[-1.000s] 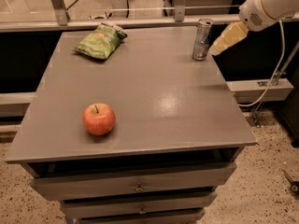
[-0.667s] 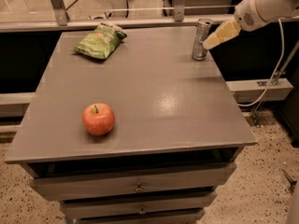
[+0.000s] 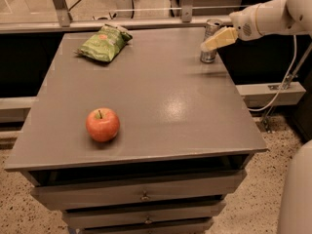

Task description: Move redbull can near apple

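Observation:
The redbull can [image 3: 208, 55] stands upright near the far right edge of the grey table [image 3: 161, 101]. My gripper [image 3: 218, 38] reaches in from the right on a white arm and overlaps the can's middle in the picture. I cannot tell whether it touches the can. The apple [image 3: 103, 124], red-orange with a short stem, sits at the front left of the table, far from the can.
A green crinkled chip bag [image 3: 105, 43] lies at the far left of the table. Drawers [image 3: 144, 195] run below the front edge. A white cable [image 3: 278, 94] hangs to the right of the table. A rail and glass stand behind it.
My gripper has moved left toward the can and now overlaps it. The can, apple and chip bag have not moved.

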### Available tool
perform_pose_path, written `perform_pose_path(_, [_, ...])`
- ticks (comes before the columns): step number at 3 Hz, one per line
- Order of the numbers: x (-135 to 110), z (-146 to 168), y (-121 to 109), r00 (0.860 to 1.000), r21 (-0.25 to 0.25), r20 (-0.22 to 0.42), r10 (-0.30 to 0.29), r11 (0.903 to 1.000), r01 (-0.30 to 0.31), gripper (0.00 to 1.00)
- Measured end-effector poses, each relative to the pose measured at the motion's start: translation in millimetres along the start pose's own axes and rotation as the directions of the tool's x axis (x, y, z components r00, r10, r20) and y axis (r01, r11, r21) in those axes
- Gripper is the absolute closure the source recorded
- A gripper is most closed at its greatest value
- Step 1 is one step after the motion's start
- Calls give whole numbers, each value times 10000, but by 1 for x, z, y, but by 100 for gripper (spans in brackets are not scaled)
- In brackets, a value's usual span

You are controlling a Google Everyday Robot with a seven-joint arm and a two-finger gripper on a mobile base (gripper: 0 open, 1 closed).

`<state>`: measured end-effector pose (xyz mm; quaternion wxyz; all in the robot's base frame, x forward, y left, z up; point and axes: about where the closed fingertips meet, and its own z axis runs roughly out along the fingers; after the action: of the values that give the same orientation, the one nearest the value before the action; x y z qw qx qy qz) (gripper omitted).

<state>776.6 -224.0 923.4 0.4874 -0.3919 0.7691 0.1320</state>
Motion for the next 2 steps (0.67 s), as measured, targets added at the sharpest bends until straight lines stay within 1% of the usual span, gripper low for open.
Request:
perform_pose_path(1, [0,14,8,9988,-571,492,71,9984,-43,16])
perform_pose_path(2, [-8,15,23,9955,-1142,942,93,9935,15,39])
